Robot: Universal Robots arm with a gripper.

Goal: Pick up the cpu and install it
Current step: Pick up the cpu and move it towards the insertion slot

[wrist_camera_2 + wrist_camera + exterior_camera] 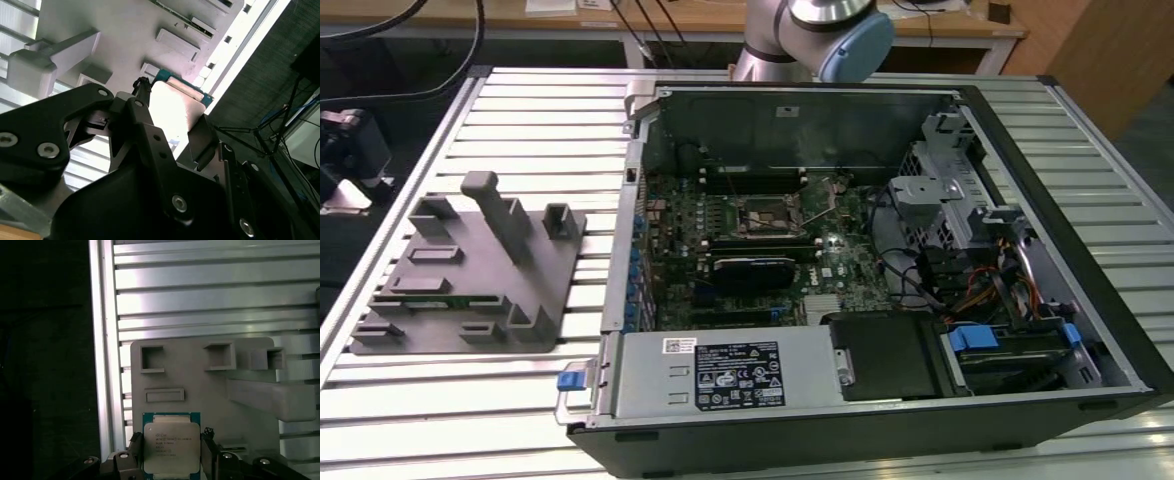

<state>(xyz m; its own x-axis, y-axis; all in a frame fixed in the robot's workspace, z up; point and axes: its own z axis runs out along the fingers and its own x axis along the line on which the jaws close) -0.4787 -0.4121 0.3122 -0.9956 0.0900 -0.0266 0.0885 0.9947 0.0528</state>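
In both wrist views the cpu (171,445) (176,107), a flat square chip with a silvery metal top and a green rim, sits between my black fingers. My gripper (171,440) (173,106) is shut on it, one finger against each of two opposite edges. It hangs well above the grey plastic tray (200,390) (115,30), near the tray's edge. In the exterior view the open computer case (1067,330) lies flat, with the empty square socket (761,217) in the middle of its motherboard.
The tray (414,300) has upright posts (498,215) and rectangular pockets, and lies on the ribbed metal table (520,110) at the exterior view's left of the case. The arm's base (821,30) rises behind the case. Drive cages, cables and a power supply (720,375) crowd the case.
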